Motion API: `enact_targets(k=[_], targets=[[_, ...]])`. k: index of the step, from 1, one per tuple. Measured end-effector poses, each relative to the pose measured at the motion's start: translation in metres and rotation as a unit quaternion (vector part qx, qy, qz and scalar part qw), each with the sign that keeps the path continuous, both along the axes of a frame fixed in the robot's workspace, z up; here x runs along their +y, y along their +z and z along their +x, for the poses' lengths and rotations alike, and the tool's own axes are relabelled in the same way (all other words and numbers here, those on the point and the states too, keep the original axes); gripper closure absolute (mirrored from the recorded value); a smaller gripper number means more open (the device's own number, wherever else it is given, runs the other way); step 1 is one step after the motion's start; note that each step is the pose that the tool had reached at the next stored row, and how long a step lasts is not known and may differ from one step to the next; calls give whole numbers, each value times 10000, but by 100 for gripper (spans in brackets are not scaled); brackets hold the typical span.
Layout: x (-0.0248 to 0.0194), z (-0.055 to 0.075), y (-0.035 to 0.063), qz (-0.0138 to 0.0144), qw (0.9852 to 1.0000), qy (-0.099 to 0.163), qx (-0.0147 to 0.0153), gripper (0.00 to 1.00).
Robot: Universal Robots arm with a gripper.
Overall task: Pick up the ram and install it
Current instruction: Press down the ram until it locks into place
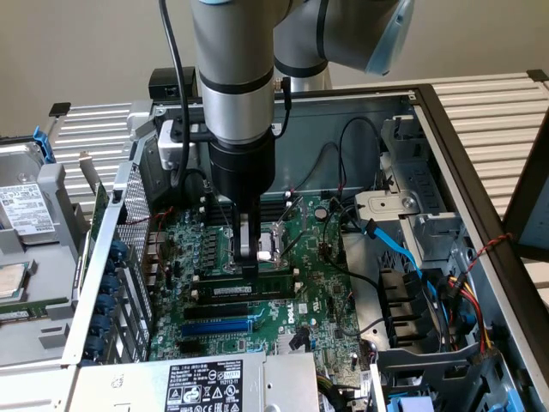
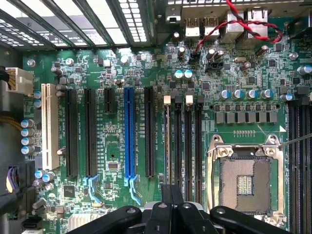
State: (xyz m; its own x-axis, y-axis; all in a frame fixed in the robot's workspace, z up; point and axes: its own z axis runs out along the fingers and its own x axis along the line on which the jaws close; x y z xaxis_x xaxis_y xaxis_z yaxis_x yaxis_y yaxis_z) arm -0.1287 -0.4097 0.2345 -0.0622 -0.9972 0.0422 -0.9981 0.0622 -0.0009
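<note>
The ram (image 1: 244, 291), a thin green stick with a white label, stands on edge in one of the long black memory slots of the green motherboard (image 1: 322, 287). In the wrist view the ram (image 2: 168, 146) appears edge-on as a thin line in the slot beside the black expansion slots. My gripper (image 1: 249, 266) hangs straight down over the ram's middle, shut, with its tips at or just above the stick's top edge. Whether they touch it I cannot tell. The shut black fingers (image 2: 170, 195) sit right over that slot line, with nothing between them.
The board lies in an open computer case. A bare CPU socket (image 2: 246, 183) sits beside the memory slots, and a blue expansion slot (image 2: 128, 131) lies on their other side. Blue and black cables (image 1: 403, 249) cross at the exterior view's right. A labelled power supply (image 1: 206, 382) is in front.
</note>
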Motion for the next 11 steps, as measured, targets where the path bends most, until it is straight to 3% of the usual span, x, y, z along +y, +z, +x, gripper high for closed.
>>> enact_targets(k=[11], targets=[[0, 0, -26, -1, 10000, 0, 0, 90]])
